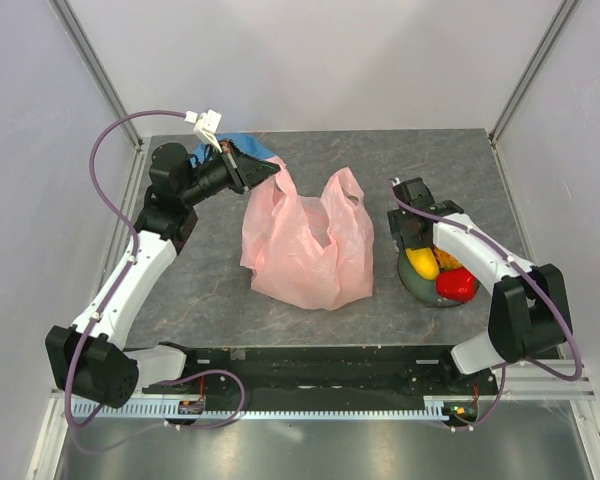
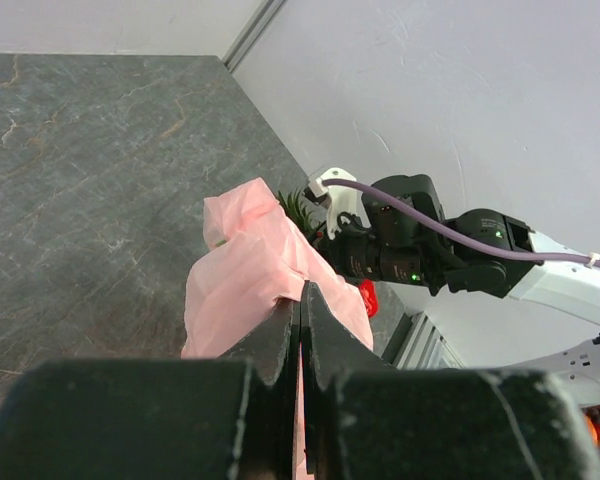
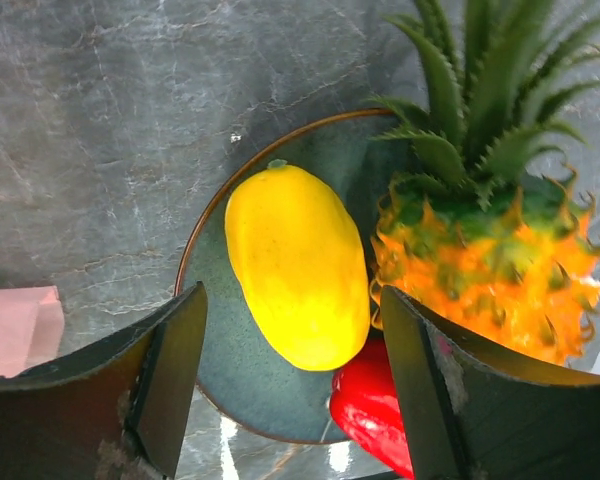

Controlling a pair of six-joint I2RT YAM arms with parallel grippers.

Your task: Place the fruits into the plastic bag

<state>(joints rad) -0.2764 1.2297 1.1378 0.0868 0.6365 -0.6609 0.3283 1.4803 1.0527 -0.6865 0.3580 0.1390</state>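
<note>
From above, the thin translucent pink plastic bag [image 1: 305,250] is held upright in the middle of the grey stone-patterned worktop [image 1: 200,290]. The left hand [image 1: 272,171] is closed on one of its handle loops at the far left, with that loop drawn up toward it and a scrap of blue cloth [image 1: 248,141] just behind. To the right, apart from the bag, the dark round plate [image 1: 420,292] carries the fruits, and the right hand [image 1: 415,240] hovers over its far side. The left wrist view confirms the pinch: the two fingers are pressed together with a sliver of pink film between them, and the rest of the bag hangs away limp and creased. The right wrist view looks down between wide-open fingers [image 3: 170,370] at the smooth yellow toy mango [image 3: 295,265]. It lies on the plate just beside the orange toy pineapple with a green crown [image 3: 485,260], with the shiny red toy fruit [image 3: 370,415] against its lower end in this view; this hand holds nothing. The mango looks light, rigid and glossy, so probably slippery, and its middle seems the best place to take hold. The bag is flimsy and will likely fall shut unless its mouth is held up and open.
</note>
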